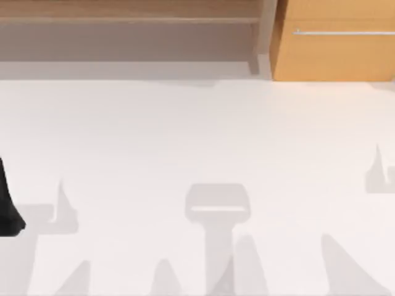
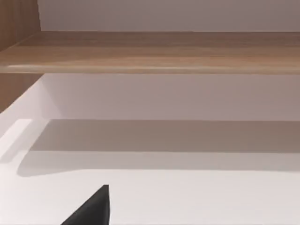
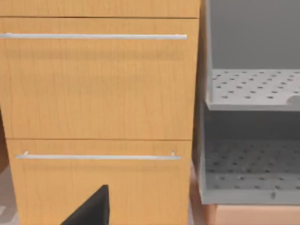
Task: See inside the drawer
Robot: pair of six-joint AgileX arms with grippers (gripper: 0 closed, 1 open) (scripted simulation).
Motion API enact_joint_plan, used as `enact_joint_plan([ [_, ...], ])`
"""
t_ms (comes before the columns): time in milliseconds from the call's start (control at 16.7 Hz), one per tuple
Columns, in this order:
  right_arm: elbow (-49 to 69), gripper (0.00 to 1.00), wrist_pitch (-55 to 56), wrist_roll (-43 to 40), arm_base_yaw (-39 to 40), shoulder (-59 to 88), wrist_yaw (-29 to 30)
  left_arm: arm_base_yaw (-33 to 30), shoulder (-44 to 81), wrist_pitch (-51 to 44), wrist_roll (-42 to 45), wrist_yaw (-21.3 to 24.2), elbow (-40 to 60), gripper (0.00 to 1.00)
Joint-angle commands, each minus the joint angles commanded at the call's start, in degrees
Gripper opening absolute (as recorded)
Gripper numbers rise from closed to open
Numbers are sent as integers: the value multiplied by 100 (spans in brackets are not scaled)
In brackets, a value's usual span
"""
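The drawer (image 1: 333, 52) stands at the table's far right, an orange-tan flat front with a thin silver bar handle (image 1: 342, 32). In the right wrist view the drawer (image 3: 98, 84) faces me squarely with its handle (image 3: 93, 36) across the top. A second like front (image 3: 98, 187) with its own handle (image 3: 98, 157) sits below it. Both fronts lie flush and shut, so the inside is hidden. My right gripper (image 3: 91, 211) shows as a black wedge in front of the lower front, apart from it. My left gripper (image 2: 91, 211) hangs over the white table, facing the shelf unit.
A duller brown open shelf unit (image 1: 129, 31) runs along the far left; its board (image 2: 150, 51) crosses the left wrist view. Grey perforated shelves (image 3: 253, 89) stand beside the drawer. My left arm (image 1: 9, 209) sits at the left edge of the white table (image 1: 197, 135).
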Motion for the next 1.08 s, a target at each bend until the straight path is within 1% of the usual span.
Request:
enact_joint_plan([
  [300, 891, 100, 1186, 41, -654, 2175, -681, 0, 0, 0, 0, 0, 0, 100],
  [480, 1265, 100, 1681, 52, -935, 3089, -949, 0, 0, 0, 0, 0, 0, 100],
  [720, 1447, 100, 1922, 53, -1078, 3500, -1072, 0, 0, 0, 0, 0, 0, 100],
  [960, 1425, 100, 1914, 45, -1052, 3487, -1058, 0, 0, 0, 0, 0, 0, 100],
  [1080, 1513, 100, 2031, -140, -996, 3660, -965, 0, 0, 0, 0, 0, 0, 100],
])
